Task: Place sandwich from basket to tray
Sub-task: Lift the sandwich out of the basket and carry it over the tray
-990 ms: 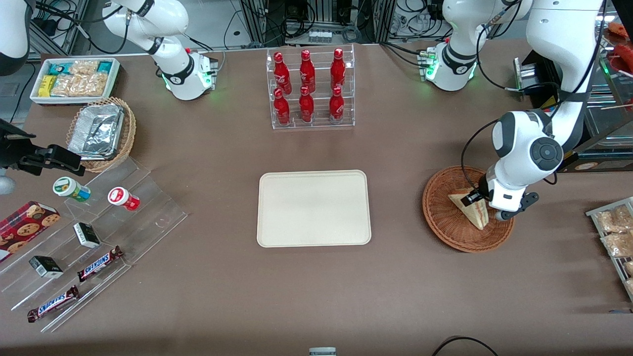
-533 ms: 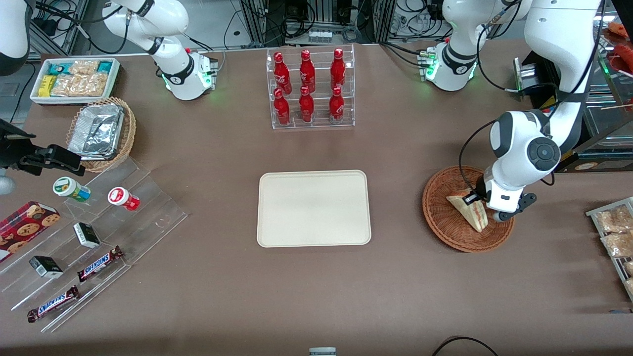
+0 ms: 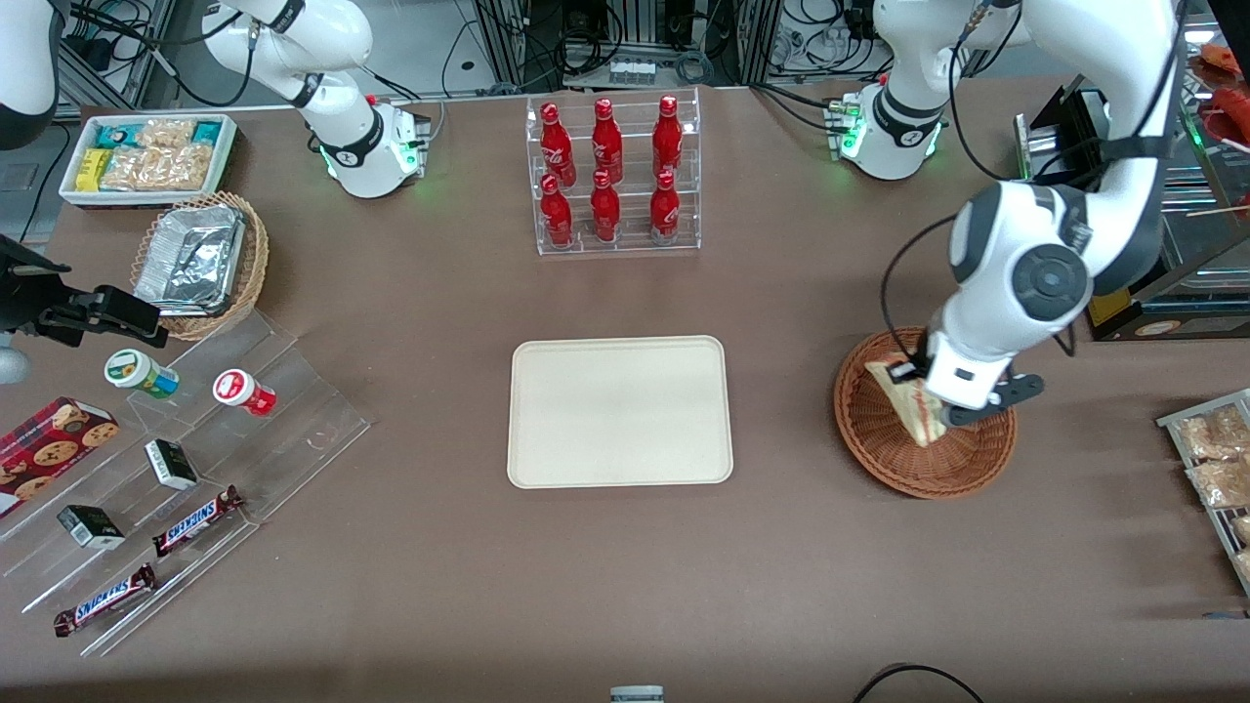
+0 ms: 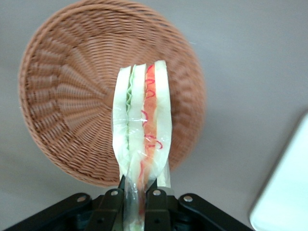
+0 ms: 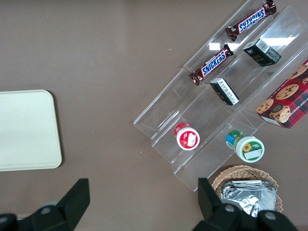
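pale white bread wedge, the sandwich (image 4: 142, 125), hanging in the air above the basket (image 3: 879, 430), clear of the weave in the wrist view. standing on edge, layers upright, long axis running straight out from the gripper (image 4: 134, 197), cut edge with red and green filling facing the wrist camera. wrapped in clear film, glossy, crinkled near the pinch. in the front view, sandwich (image 3: 903, 398) tilting, pointed end toward the front camera, blunt end toward the tray (image 3: 619, 410).

gripper (image 3: 923, 383) pinching the sandwich, black fingers (image 4: 111, 202) pressing on both flat bread faces at the narrow end. hovering over the middle of the basket.

reddish-brown wicker, round, shallow, ribs radiating from the centre, nothing lying in it. basket (image 4: 62, 96) sitting toward the working arm's end of the table (image 3: 625, 586).

cream-beige tray, flat, rectangular, rounded corners, low rim, smooth and matte, sitting mid-table, well apart from the basket. corner of tray (image 4: 288, 192) showing in the wrist view. brown matte tabletop.
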